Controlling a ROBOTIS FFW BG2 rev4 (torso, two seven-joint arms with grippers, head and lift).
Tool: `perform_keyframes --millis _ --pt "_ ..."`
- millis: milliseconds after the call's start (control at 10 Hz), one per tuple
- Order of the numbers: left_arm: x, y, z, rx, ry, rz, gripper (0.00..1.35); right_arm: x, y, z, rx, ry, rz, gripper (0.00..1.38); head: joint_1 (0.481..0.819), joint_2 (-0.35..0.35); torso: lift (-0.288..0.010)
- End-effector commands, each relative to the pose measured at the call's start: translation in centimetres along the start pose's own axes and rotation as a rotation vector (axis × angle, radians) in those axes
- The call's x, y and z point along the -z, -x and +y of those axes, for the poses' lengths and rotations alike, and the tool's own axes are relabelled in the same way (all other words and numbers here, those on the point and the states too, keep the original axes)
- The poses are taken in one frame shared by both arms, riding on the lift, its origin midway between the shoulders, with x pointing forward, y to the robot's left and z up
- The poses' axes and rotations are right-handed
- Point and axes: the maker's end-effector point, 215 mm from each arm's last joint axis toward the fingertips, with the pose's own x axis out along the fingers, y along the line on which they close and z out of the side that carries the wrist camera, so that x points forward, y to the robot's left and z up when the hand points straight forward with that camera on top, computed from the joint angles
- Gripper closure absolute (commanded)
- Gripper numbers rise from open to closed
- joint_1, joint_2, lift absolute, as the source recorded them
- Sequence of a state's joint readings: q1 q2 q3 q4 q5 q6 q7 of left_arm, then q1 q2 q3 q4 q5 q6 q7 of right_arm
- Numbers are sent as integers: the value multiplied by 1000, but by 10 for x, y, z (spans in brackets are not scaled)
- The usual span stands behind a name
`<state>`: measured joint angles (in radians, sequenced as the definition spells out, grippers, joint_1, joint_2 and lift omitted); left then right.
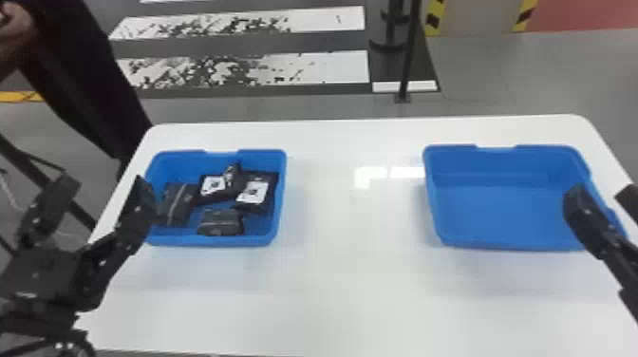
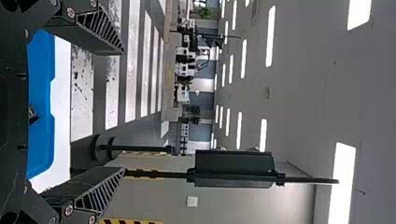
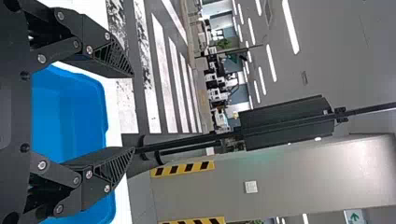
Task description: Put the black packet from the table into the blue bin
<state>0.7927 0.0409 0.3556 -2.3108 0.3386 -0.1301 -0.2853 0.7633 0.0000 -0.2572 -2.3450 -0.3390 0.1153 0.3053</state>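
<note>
Several black packets [image 1: 220,223] lie in the left blue bin [image 1: 213,241]. The left claw [image 1: 103,184] hangs near it, the right claw [image 1: 599,193] near the right blue bin [image 1: 508,241], both with their fingers apart.

This looks like a large indoor hall, a lab or a workshop; I cannot tell which. Broad white painted stripes [image 1: 327,69], scuffed and speckled with black, cross the grey floor [image 1: 498,80] beyond a smooth white table [image 1: 351,285]. To the far right, yellow-and-black hazard bands [image 1: 433,19] edge a pale grey upright surface [image 1: 479,16]. Long, bright ceiling lights [image 3: 290,28] run in rows overhead, and green leafy plants [image 3: 224,43] stand far off.
</note>
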Motion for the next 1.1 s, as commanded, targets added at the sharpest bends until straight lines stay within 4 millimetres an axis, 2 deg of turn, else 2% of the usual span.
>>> perform_keyframes --millis 0,1000 --pt "1 0 -1 2 5 2 151 0 0 0 1 -1 0 510 695 91 -110" --pt "4 0 -6 9 25 9 151 -2 -1 0 -1 1 -5 510 695 82 -110"
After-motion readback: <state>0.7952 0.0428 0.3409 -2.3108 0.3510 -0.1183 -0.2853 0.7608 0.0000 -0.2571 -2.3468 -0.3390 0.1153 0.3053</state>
